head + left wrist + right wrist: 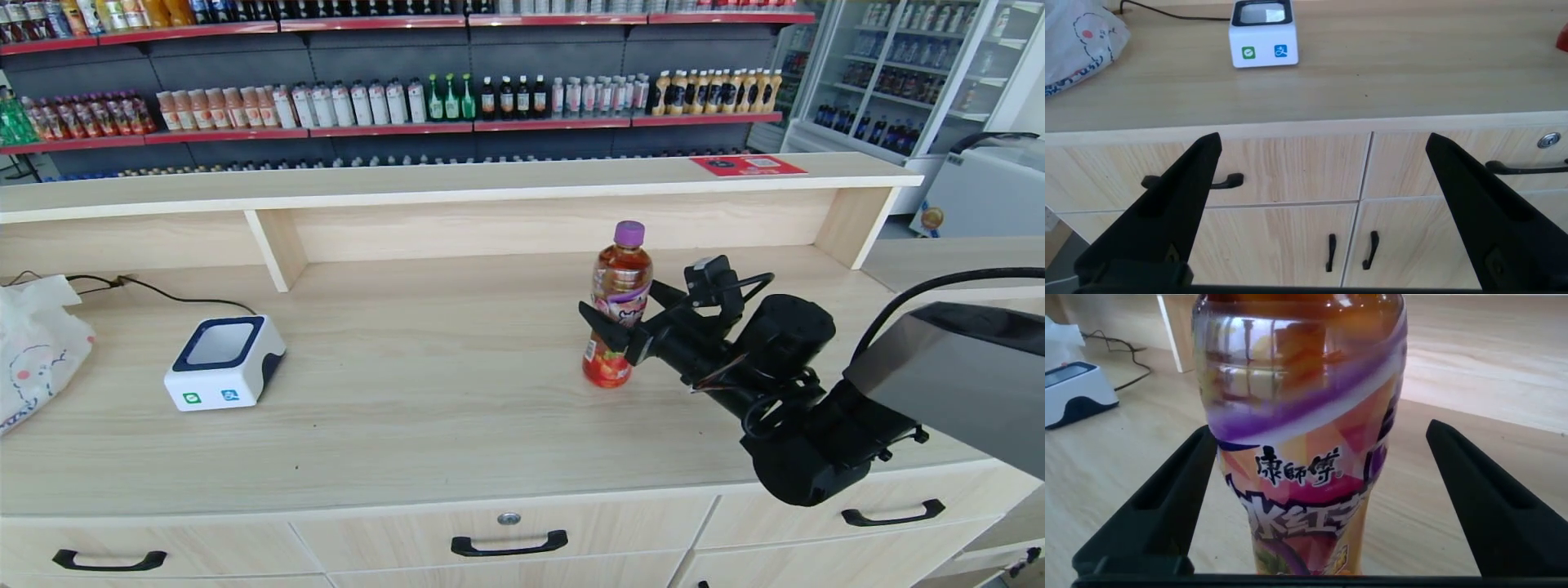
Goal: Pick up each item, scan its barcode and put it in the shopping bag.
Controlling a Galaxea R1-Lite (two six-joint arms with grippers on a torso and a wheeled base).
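Observation:
A drink bottle (619, 302) with a purple cap and an orange-and-purple label stands upright on the wooden counter (424, 392), right of centre. My right gripper (633, 314) is open around its lower half, one finger on either side. In the right wrist view the bottle (1302, 433) stands between the fingers (1167, 506) with a gap on both sides. The white barcode scanner (224, 363) sits on the left part of the counter. The white shopping bag (33, 347) lies at the far left edge. My left gripper (1323, 212) hangs open and empty in front of the counter's drawers.
A raised wooden shelf (457, 184) runs along the back of the counter, with a divider (277, 249) behind the scanner. A black cable (163, 294) leads from the scanner toward the bag. Drawers with black handles (508, 545) line the counter front. Store shelves of bottles stand behind.

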